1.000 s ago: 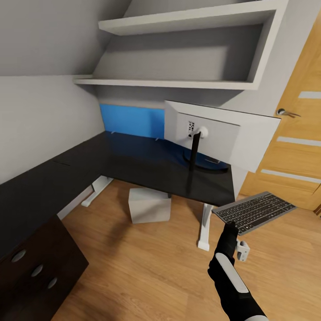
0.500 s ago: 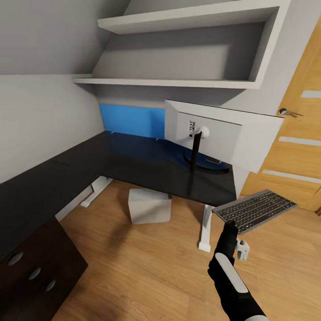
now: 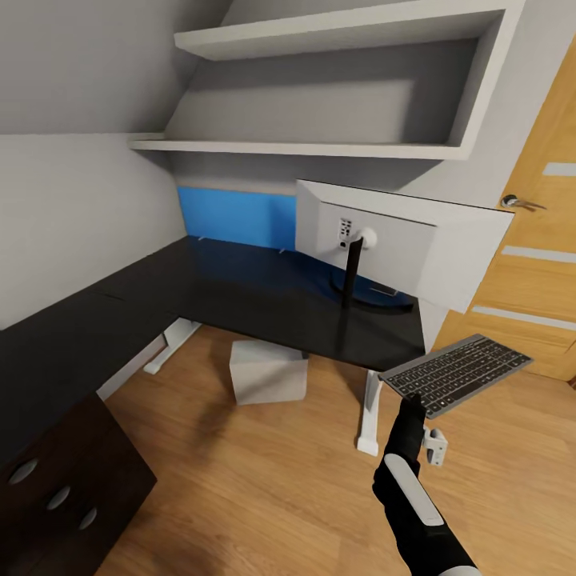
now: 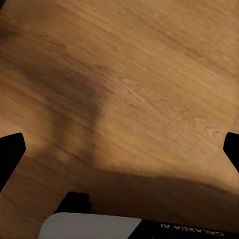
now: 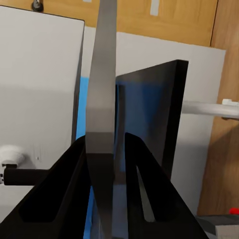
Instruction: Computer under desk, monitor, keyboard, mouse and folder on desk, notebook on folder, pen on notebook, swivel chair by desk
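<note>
My right gripper [image 3: 413,402] is shut on the near edge of a grey keyboard [image 3: 457,374], holding it in the air just past the desk's right end. The right wrist view has the keyboard [image 5: 102,119] edge-on between the black fingers [image 5: 144,189]. A white monitor [image 3: 400,240] stands on the black desk [image 3: 240,296] with its back toward me. A grey computer box [image 3: 268,370] sits on the floor under the desk. My left gripper [image 4: 119,149] is open over bare wooden floor, with only its fingertips [image 4: 10,154] at the frame edges.
White shelves [image 3: 320,88] hang above the desk. A wooden door [image 3: 528,240] stands at the right. A dark drawer cabinet [image 3: 64,480] is at the lower left. White desk legs [image 3: 370,412] stand by my right arm. Wooden floor lies in front.
The view has crept forward toward the desk. The keyboard, still in my right gripper, has risen slightly and come nearer the desk's right end.
</note>
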Robot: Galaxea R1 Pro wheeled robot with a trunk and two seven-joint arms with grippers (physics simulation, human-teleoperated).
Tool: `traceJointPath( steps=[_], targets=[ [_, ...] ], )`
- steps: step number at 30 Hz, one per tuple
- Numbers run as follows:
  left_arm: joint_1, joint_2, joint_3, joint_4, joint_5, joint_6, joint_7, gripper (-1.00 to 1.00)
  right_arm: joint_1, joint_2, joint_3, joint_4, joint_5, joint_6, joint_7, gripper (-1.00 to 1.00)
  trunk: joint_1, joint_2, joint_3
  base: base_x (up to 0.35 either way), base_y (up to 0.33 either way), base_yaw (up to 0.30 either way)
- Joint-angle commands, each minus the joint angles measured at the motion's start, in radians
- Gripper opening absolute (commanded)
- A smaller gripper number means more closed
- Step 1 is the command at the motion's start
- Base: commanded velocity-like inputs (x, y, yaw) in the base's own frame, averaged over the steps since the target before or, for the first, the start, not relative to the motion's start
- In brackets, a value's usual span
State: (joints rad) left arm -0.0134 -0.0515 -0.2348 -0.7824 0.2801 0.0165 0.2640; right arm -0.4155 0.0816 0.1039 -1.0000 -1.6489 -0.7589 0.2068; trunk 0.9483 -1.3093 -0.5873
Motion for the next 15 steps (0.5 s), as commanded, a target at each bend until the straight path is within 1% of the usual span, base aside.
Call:
traceJointPath(
  steps=[1, 7, 10, 14, 15],
  targets=[
    [0.0, 0.001, -0.004, -0.001, 0.008, 0.002, 0.008, 1.0, -0.001, 0.0, 0.003, 0.0, -0.011, -0.004, 0.011, -1.0, 0.0, -0.001, -0.001, 0.028, 0.055, 0.0],
    [0.0, 0.001, -0.004, -0.001, 0.008, 0.001, 0.008, 1.0, -0.002, 0.0, 0.013, 0.002, -0.011, -0.003, 0.01, -1.0, 0.0, -0.001, -0.001, 0.113, 0.115, 0.0],
    [0.0, 0.001, -0.004, -0.001, 0.008, 0.001, 0.008, 1.0, -0.001, 0.0, 0.03, 0.005, -0.01, -0.002, 0.01, -1.0, 0.0, -0.001, -0.001, 0.027, 0.026, 0.0],
    [0.0, 0.001, -0.004, -0.001, 0.008, 0.001, 0.008, 1.0, -0.001, 0.0, 0.065, 0.017, -0.009, -0.003, 0.01, -1.0, 0.0, -0.001, -0.001, 0.007, 0.006, 0.0],
    [0.0, 0.001, -0.004, -0.001, 0.008, 0.001, 0.008, 1.0, -0.001, 0.0, 0.067, 0.018, -0.009, -0.003, 0.01, -1.0, 0.0, -0.001, -0.001, 0.0, 0.0, 0.0]
  ],
)
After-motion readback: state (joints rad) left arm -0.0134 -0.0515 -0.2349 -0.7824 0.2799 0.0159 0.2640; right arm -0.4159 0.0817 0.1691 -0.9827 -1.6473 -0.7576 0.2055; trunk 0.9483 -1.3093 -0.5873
